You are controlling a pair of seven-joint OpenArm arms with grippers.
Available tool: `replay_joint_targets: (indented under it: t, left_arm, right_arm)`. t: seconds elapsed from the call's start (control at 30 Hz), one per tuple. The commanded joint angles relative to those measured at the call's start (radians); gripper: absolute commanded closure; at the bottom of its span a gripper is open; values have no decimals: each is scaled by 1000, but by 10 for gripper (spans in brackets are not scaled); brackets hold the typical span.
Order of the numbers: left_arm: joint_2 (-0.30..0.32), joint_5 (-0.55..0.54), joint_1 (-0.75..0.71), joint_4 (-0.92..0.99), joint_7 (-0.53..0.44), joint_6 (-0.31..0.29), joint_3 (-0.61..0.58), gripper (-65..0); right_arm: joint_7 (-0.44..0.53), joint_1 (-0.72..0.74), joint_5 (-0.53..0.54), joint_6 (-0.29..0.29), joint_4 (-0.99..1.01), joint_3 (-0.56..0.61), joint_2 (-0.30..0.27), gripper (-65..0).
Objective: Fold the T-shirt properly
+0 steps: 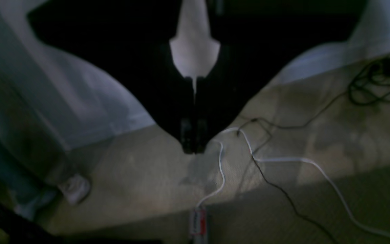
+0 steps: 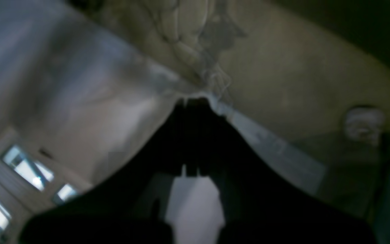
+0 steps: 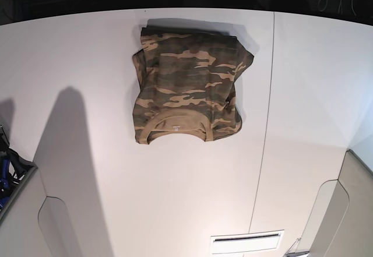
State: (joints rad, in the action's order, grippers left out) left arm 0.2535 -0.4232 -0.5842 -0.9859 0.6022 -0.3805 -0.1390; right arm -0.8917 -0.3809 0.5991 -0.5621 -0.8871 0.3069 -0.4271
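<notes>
A broad white desk fills the base view, with a thin seam running from 1 o'clock down toward 5 and a slotted vent at about 5 o'clock. In the left wrist view a beige carpeted floor lies in dim light, crossed by a white cable and a thin black cable, with a black coil at 2 o'clock. The right wrist view shows bright window panes at 8 o'clock.
</notes>
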Motion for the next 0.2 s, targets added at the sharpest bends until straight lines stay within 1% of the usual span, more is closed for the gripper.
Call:
replay_joint_targets:
  t: [0.0,0.13,0.17]
  left_arm:
    - [-8,-2,16,36,-5,-5,-5,0]
    - [-47,-1,102,174,-2,-6,-8,0]
    - [-53,0,116,195,-1,-18,-8,0]
  right_arm:
    - [1,13,5,-7,22,-2,-3,0]
    - [33,90,-4,9,89,-2,17,0]
    - [34,105,-9,9,96,-2,23,0]
